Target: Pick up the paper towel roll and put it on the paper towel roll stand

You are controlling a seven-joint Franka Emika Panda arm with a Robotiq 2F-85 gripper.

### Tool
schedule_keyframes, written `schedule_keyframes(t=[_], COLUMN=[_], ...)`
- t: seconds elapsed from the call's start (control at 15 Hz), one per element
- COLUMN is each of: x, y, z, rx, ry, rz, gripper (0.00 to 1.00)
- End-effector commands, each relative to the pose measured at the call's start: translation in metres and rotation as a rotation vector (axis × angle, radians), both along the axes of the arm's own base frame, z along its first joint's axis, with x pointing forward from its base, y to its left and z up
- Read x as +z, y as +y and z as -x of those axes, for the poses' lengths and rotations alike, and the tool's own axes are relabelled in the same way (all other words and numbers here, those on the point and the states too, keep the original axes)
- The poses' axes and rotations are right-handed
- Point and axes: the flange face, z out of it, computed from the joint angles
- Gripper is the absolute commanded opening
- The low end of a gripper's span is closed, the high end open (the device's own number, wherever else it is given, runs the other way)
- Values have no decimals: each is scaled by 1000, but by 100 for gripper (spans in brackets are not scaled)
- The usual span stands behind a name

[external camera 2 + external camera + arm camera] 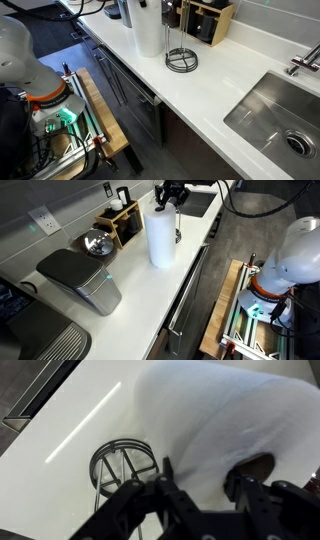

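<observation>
The paper towel roll is a tall white cylinder that stands upright on the white counter; it shows in both exterior views. The paper towel roll stand is a dark wire ring with thin upright rods, right beside the roll and empty. In the wrist view the roll fills the upper right and the stand lies to its left. My gripper sits at the roll's top. One finger is at the brown core hole and the other on the outer side, closing across the roll's wall.
A wooden rack stands against the wall behind the roll. A grey appliance and a metal bowl sit further along the counter. A steel sink with a faucet lies past the stand.
</observation>
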Motion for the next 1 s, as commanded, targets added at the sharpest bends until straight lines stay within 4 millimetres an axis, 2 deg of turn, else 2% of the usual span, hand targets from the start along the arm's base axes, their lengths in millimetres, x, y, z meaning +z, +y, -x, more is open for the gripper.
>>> schedule_keyframes(t=[0.0,0.2,0.67,0.73,0.8,0.93], x=[19,53,162,138,151,161], y=[1,3,4,7,7,7], z=[4,9,40,29,33,38], rx=[-12,-2,125,88,102,112], ry=[-23,-60,-169,-150,-166,-177], rz=[-1,-7,63,40,48,55], gripper=[22,19,19,44,44,44])
